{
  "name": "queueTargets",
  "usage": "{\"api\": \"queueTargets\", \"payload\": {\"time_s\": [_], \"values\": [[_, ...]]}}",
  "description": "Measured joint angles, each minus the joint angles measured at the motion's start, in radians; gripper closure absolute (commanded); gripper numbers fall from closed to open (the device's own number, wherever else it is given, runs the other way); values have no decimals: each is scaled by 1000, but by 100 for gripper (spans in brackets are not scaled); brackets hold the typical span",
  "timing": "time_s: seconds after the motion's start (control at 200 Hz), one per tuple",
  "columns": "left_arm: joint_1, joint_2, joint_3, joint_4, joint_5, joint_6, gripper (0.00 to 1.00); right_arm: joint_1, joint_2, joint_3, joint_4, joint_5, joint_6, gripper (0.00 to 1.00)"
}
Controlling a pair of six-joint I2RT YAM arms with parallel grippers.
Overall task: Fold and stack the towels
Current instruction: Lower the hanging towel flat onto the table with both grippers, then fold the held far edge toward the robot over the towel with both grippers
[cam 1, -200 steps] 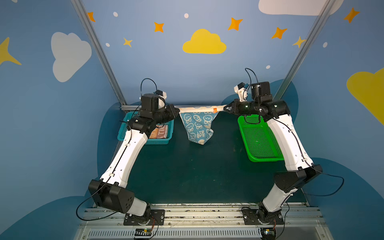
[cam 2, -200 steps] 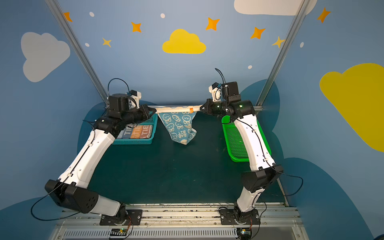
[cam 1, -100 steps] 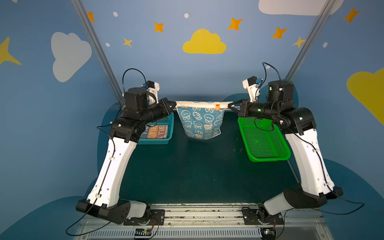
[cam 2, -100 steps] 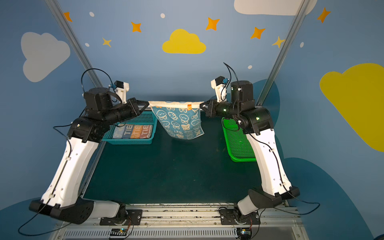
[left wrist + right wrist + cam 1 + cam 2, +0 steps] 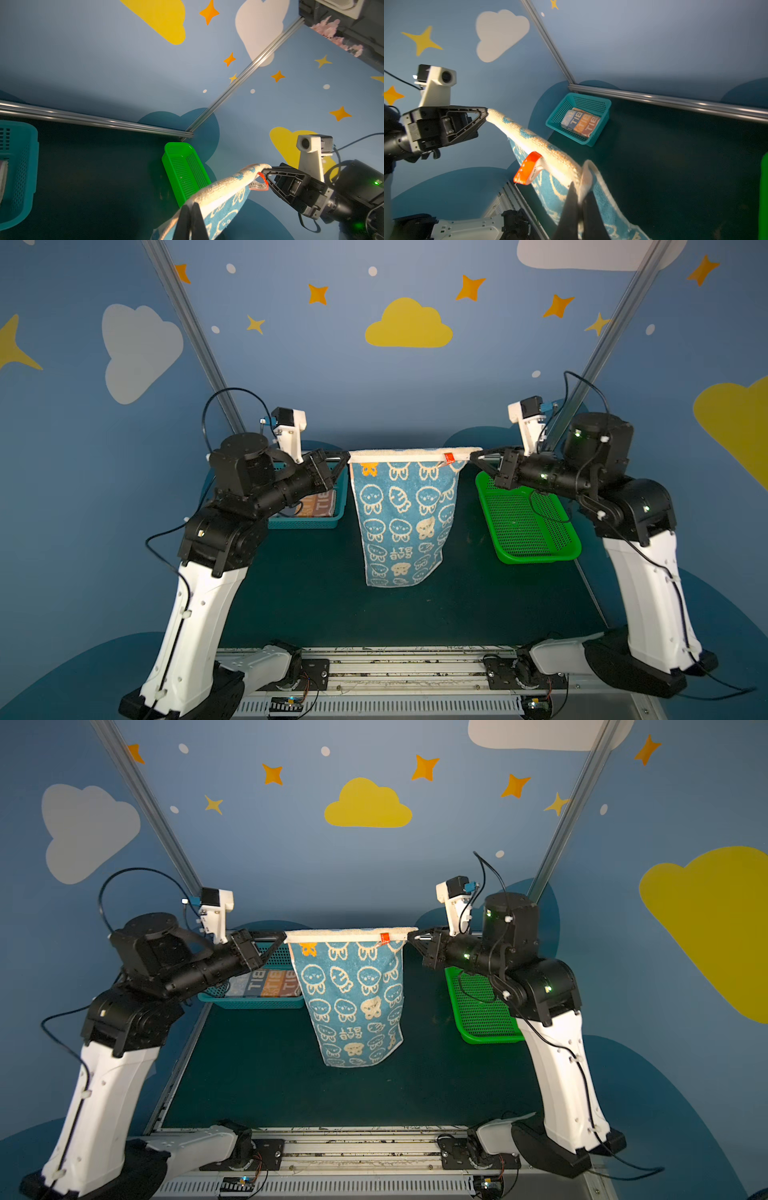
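Note:
A blue-cream towel (image 5: pixel 401 522) (image 5: pixel 353 998) with rabbit prints hangs in the air over the dark mat, its cream top edge pulled taut between my two grippers. My left gripper (image 5: pixel 347 456) (image 5: pixel 284 936) (image 5: pixel 191 204) is shut on the towel's top left corner. My right gripper (image 5: pixel 471 456) (image 5: pixel 409 935) (image 5: pixel 580 194) is shut on the top right corner, beside an orange tag (image 5: pixel 448 458) (image 5: pixel 527 171). A striped towel (image 5: pixel 318 504) (image 5: pixel 270 982) (image 5: pixel 580 122) with lettering lies folded in the teal basket (image 5: pixel 307 522) (image 5: pixel 557 116).
The teal basket (image 5: pixel 249 1002) (image 5: pixel 18 166) stands at the back left behind my left arm. A green basket (image 5: pixel 528 522) (image 5: pixel 482 1011) (image 5: pixel 185 172) stands at the back right under my right arm. Metal frame rails run along the back wall.
Both arms have risen and the grippers have drawn apart. The towel has gone from a sagging, pointed bunch to a flat sheet that hangs from a straight top edge.

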State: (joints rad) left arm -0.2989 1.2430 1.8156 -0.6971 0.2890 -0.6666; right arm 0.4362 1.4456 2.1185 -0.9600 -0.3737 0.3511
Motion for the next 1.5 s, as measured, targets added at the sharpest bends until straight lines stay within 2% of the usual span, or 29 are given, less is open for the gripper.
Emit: {"api": "queueTargets", "payload": {"time_s": [0.185, 0.35, 0.521, 0.786, 0.951, 1.111, 1.502], "values": [[73, 209, -97, 90, 9, 0, 97, -41, 252, -19, -29, 18, 48, 100], [106, 440, -112, 153, 19, 9, 97, -65, 457, -20, -46, 26, 63, 100], [109, 628, -81, 184, 20, 29, 97, -103, 630, 37, -50, 5, 63, 100], [109, 800, 23, 200, 6, 80, 97, -135, 858, 153, -48, -43, 63, 100], [108, 805, 2, 216, 6, 100, 97, -139, 878, 157, -64, -66, 63, 100], [106, 734, -172, 247, 7, 104, 97, -138, 843, 107, -97, -77, 64, 100], [49, 403, -583, 284, -24, 110, 97, -63, 550, -413, -85, -75, 87, 100]]}}
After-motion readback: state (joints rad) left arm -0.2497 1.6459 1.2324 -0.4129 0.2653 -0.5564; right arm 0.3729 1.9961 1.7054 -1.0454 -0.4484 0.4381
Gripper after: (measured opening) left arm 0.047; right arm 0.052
